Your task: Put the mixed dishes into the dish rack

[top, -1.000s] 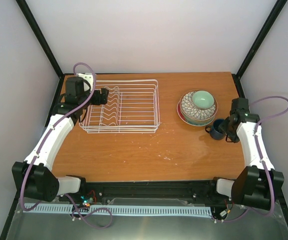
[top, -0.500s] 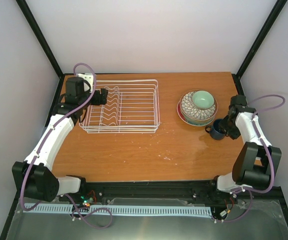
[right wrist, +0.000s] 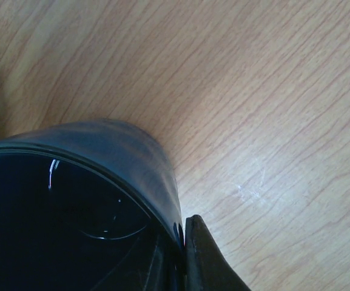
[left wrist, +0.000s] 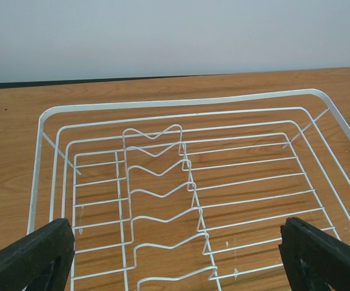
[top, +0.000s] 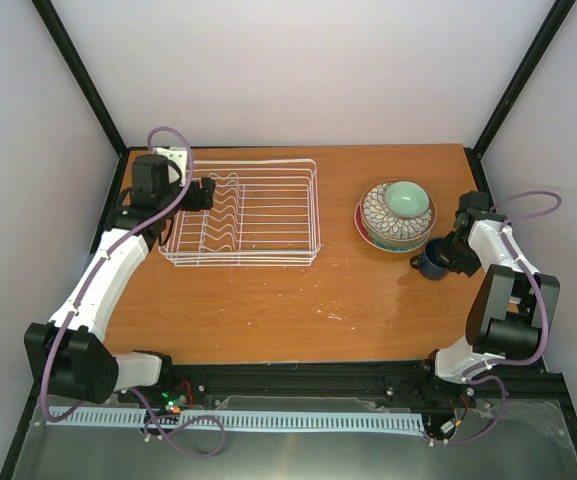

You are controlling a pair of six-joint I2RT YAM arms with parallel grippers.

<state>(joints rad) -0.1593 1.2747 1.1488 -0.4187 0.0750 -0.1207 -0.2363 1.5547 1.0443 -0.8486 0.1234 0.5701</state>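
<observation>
The white wire dish rack (top: 315, 212) stands at the back left, with nothing in it. My left gripper (top: 211, 192) hovers at its left end, open; both fingers (left wrist: 34, 257) frame the wavy dividers (left wrist: 156, 176) and the rim (left wrist: 181, 102). The dark blue mug (top: 430, 263) stands upright on the table at the right. My right gripper (top: 447, 257) is shut on its wall (right wrist: 123, 154), one finger (right wrist: 206, 260) pressed against the outside. Behind the mug, a mint-green bowl (top: 406, 198) sits in the patterned white bowl (top: 381, 222) on stacked plates with a red rim (top: 361, 232).
The wooden table (top: 298, 300) is bounded by black frame posts and pale walls at the back and sides. The dish stack stands just up and left of the mug, with a small gap between them.
The right gripper has closed on the mug's wall, and the right arm has folded in closer to the mug. The left arm and the rack have not moved.
</observation>
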